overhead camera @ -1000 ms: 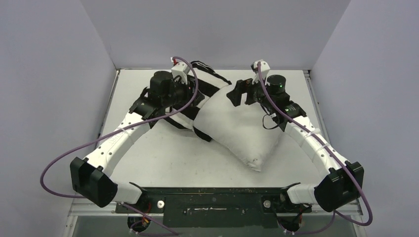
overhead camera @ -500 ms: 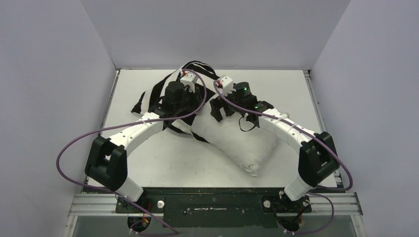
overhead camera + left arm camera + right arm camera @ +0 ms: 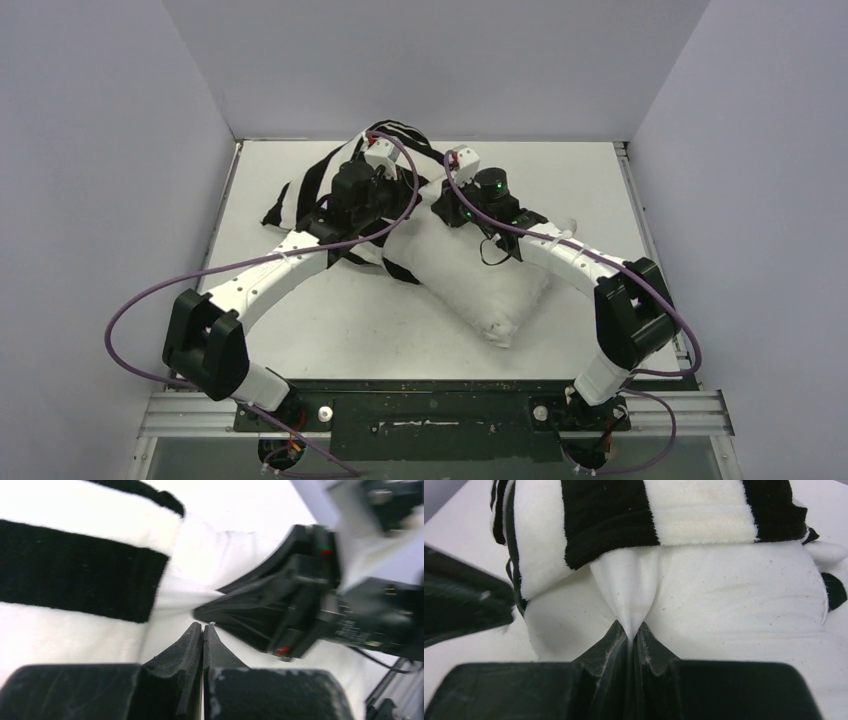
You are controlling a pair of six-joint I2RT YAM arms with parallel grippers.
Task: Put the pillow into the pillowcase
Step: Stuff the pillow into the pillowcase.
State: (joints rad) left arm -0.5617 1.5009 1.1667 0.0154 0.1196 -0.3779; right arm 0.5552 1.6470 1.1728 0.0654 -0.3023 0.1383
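My right gripper (image 3: pixel 630 636) pinches pillow (image 3: pixel 485 285) fold; left gripper (image 3: pixel 202 628) shut, hold unclear. Pillow axis: table (image 3: pixel 350 325) near-right corner toward pillowcase (image 3: pixel 300 195), far-left.

Top view bright, even, diffuse light from overhead; soft faint shadows under left arm (image 3: pixel 260 285) on table (image 3: pixel 330 330). Left wrist view: right arm (image 3: pixel 325 595) smeared with motion blur, whites blown out. Right wrist view sharper; pillow (image 3: pixel 734 605) near overexposed, foreground dark.
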